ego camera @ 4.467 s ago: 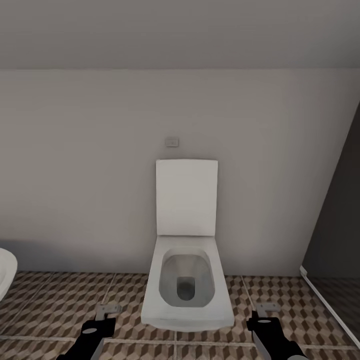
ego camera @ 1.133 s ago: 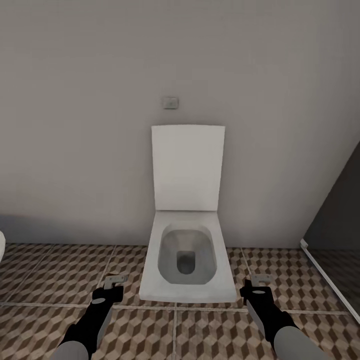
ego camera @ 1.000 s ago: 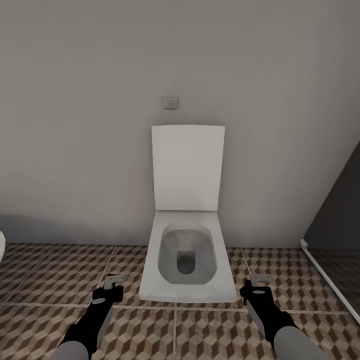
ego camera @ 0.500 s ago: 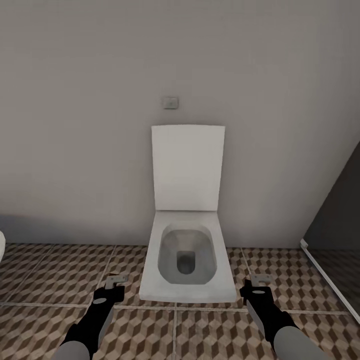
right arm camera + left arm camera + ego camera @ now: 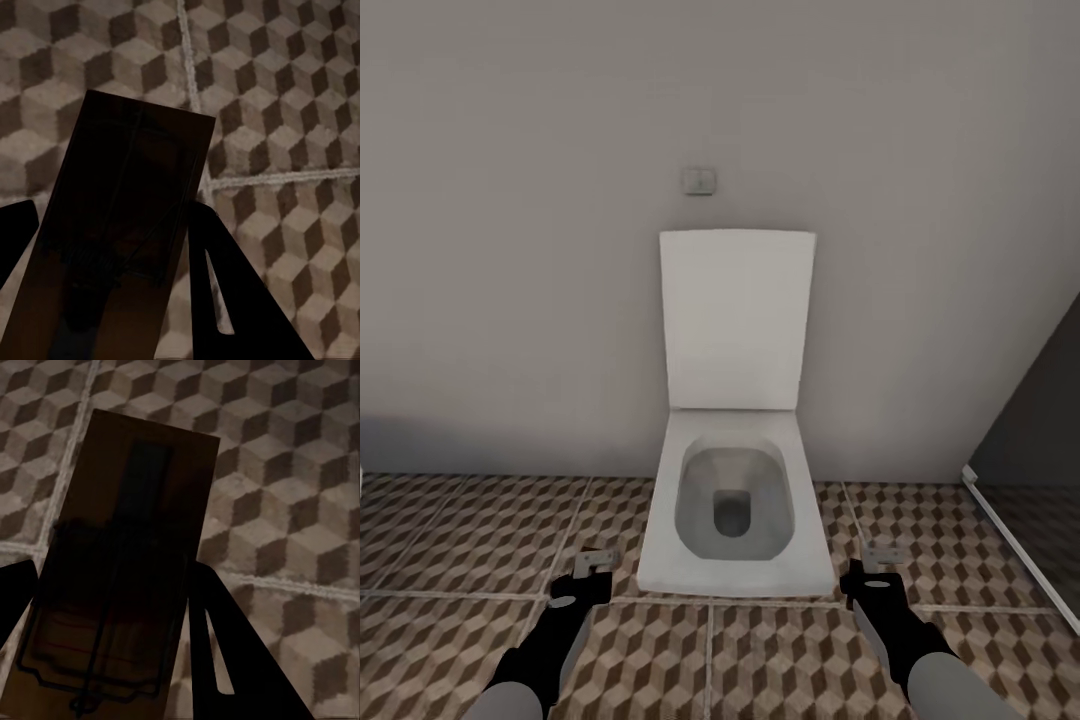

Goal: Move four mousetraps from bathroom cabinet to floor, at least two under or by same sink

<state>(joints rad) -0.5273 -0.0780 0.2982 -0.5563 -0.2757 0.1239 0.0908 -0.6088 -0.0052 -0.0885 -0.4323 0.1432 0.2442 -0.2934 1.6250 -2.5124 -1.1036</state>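
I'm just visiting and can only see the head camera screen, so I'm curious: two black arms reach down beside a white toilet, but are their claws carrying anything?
Observer: Yes. The left wrist camera shows the left claw shut on a small flat rectangular wooden mousetrap.
Visitor: And the other arm?
Observer: The right claw is shut on a second wooden mousetrap, which is dark with shadow.
Visitor: How can you tell they are traps?
Observer: The left board's face carries a dark wire frame and a thin red line.
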